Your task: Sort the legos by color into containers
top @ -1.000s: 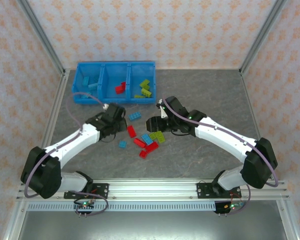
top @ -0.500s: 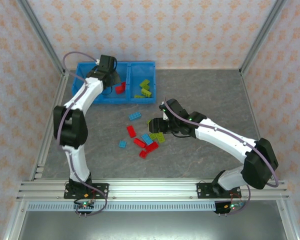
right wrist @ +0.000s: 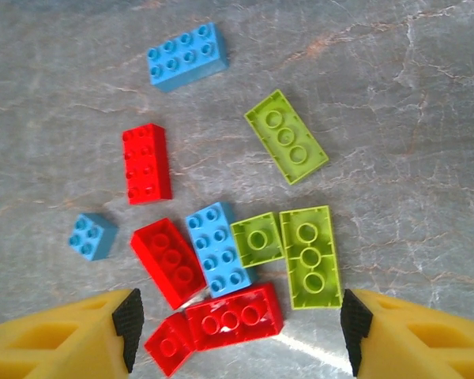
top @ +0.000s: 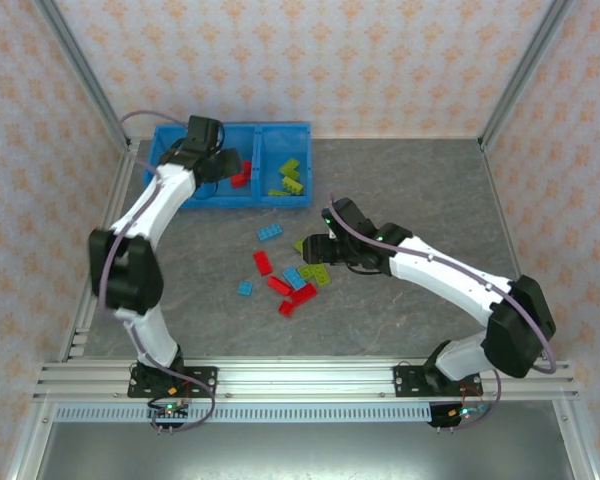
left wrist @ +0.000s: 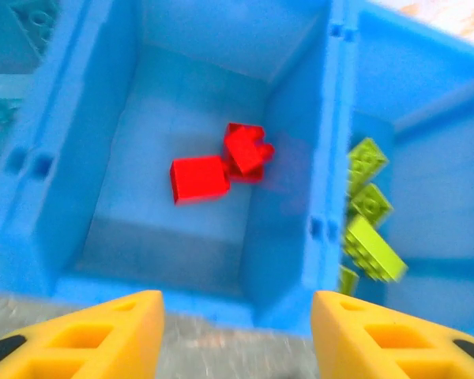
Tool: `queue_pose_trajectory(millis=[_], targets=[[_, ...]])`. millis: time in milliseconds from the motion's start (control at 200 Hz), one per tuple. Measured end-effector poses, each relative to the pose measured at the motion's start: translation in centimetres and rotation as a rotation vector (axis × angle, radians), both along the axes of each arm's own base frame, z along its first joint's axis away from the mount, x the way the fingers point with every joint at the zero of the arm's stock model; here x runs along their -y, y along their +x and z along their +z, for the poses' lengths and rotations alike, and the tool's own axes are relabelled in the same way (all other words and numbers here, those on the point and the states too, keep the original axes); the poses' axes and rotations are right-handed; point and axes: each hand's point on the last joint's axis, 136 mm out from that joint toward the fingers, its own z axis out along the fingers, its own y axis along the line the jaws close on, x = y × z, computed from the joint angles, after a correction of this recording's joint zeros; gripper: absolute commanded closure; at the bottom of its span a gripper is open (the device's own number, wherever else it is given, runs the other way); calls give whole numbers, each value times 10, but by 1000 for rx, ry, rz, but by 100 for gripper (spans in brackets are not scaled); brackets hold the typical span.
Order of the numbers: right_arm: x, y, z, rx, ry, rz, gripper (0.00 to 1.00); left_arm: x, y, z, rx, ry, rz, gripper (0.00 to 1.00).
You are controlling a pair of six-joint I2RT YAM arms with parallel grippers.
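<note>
Bricks point(right wrist: 220, 248): small hard plastic, judged light, stiff, not fragile. The walls look smooth and may slip, so pinch across the two long flat sides, low down, not on the studs

Ten lie loose on the desk point(right wrist: 426, 95) below the right tool point(right wrist: 238, 328): four red, three light blue, three green. Most crowd together and several touch. The long blue brick point(right wrist: 186, 55) and the slanted green brick point(right wrist: 286, 136) lie apart from the rest with bare desk on both sides, so I judge them the easier first picks

Tray point(top: 280, 127) sits at the far left of the desk. Light blue pieces are in its left compartment, red bricks point(left wrist: 197, 178) in the middle one, green bricks point(left wrist: 367, 205) in the right one

Left tool point(left wrist: 233, 332): fingers well apart, nothing between them, hanging above the near wall of the middle compartment

Right tool: fingers spread wide, empty, poised above the crowded pile

Against earlier views:
- A second back the left arm lay low over the desk just left of the pile
- Half a second back it was already stretched up to the tray
- Now its wrist sits a little further left there
- Right arm has barely shifted over the second
- Loose bricks on the desk look unmoved, as far as the top view lets me tell
</note>
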Motion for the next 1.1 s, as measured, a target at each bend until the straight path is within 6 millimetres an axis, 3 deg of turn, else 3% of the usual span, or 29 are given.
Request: queue_pose_trajectory(millis=[150, 260, 385, 505, 661, 751, 941, 1021, 1101], targets=[[-26, 15, -17, 13, -80, 49, 23, 33, -88, 68, 176, 9, -106, 45], [-59, 31, -24, 63, -128, 110, 17, 56, -149, 99, 254, 18, -228, 37], [-90, 56, -37, 123, -187, 145, 11, 36, -198, 109, 269, 59, -253, 31], [-109, 84, -55, 157, -246, 155, 10, 14, -228, 103, 261, 129, -247, 27], [-123, 101, -76, 166, -283, 169, 9, -4, -238, 78, 207, 210, -219, 24], [-126, 103, -78, 165, -290, 174, 9, -4, -238, 60, 144, 232, -224, 22], [-125, 102, -78, 172, -261, 166, 10, -1, -230, 43, 74, 230, -219, 15], [-98, 83, -79, 137, -260, 151, 10, 13, -219, 36, 51, 169, -230, 14], [-69, 68, -71, 125, -260, 120, 11, 35, -193, 11, -20, 115, -240, 15]])
